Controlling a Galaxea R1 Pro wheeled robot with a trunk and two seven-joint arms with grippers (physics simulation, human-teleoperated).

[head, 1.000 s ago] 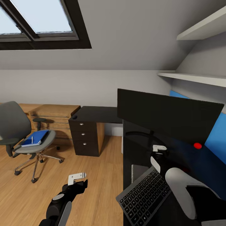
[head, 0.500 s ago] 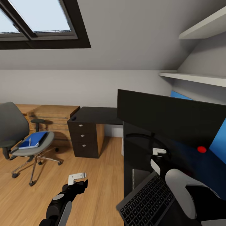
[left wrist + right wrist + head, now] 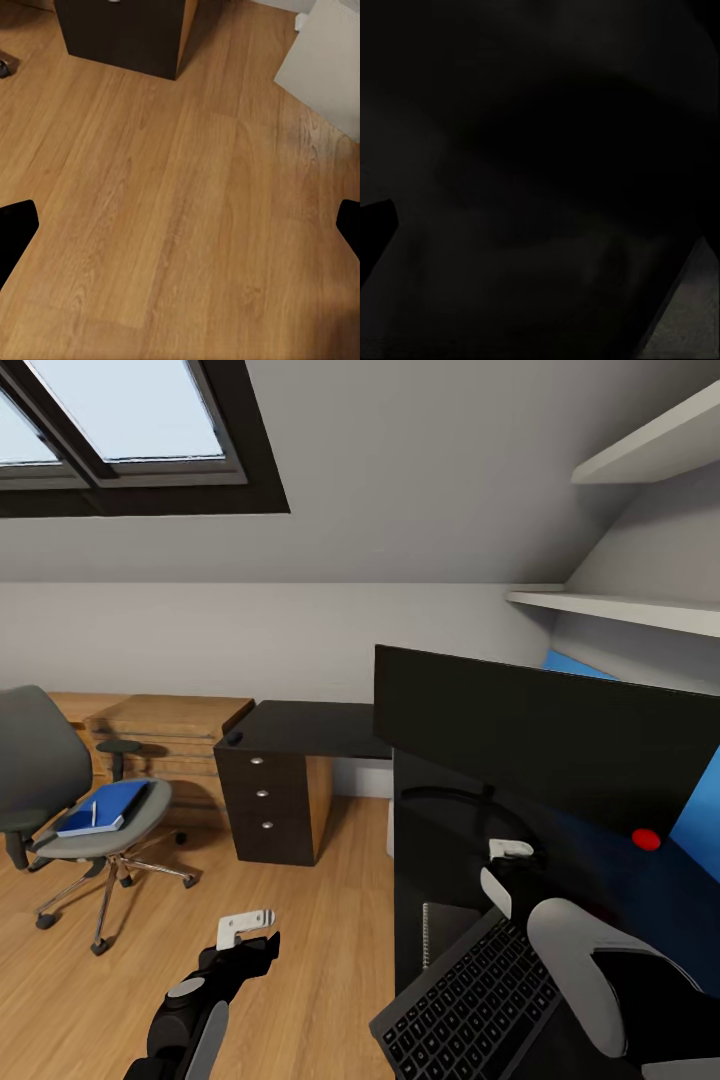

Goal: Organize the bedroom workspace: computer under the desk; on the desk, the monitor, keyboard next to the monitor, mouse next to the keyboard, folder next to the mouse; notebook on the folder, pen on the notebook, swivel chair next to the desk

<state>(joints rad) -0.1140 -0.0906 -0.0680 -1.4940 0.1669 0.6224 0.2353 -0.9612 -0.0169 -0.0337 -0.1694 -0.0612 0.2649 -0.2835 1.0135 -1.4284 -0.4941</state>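
Observation:
The black monitor [image 3: 540,740] stands on the glossy black desk [image 3: 310,725]. The dark keyboard [image 3: 465,1000] lies slanted on the near desk wing, one corner over the edge. My right gripper [image 3: 508,852] hovers just past its far end, by the monitor stand, open with nothing in it. Over dark desk top, one of its fingers [image 3: 375,232] sits at the frame's edge. My left gripper [image 3: 245,925] hangs open over the floor [image 3: 180,225]. The blue folder [image 3: 108,805] with the white pen [image 3: 95,812] lies on the swivel chair [image 3: 40,760]. The small mouse [image 3: 235,738] rests above the drawers.
The dark drawer unit [image 3: 265,800] and low wooden shelving [image 3: 170,730] stand at the back wall. A pale grey box, probably the computer [image 3: 330,60], sits beside the drawer unit [image 3: 124,34]. Wall shelves [image 3: 610,605] hang above the desk. Open wood floor lies between chair and desk.
The whole view has shifted a little, so the camera moved. My right gripper sits slightly lower near the keyboard's far end. Nothing was taken hold of or let go.

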